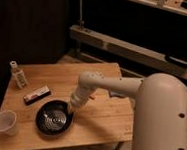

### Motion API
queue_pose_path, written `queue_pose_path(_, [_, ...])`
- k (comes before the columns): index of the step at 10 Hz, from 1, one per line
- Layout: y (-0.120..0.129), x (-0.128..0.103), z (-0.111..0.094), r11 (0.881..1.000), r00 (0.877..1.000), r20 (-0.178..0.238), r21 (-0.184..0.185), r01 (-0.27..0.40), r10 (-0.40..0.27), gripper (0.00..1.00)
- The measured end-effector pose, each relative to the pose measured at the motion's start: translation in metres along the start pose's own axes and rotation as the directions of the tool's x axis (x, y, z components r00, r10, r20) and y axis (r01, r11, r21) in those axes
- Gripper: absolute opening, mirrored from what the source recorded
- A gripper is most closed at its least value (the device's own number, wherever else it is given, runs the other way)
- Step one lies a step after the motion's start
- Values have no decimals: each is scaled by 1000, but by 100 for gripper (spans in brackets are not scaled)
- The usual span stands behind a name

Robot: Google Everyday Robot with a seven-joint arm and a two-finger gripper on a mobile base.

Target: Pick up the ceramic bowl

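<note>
Grasping: hand [72, 107] closing on ceramic bowl [54, 117] rim | no legible writing

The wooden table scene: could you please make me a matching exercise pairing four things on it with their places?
Things:
1. ceramic bowl
2. white cup
3. small bottle
4. gripper

Places:
A. back left of the table, upright
B. at the bowl's right rim
C. front left corner
D. front middle, right of the cup

Pairs: 1-D, 2-C, 3-A, 4-B
</note>
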Motion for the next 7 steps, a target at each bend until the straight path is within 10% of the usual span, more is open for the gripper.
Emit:
queue_pose_path(3, [0,1,-22,1000,1000,29,-16,-12,12,0])
queue_pose_path(7, [29,11,-117,1000,989,150,-21,4,-1,0])
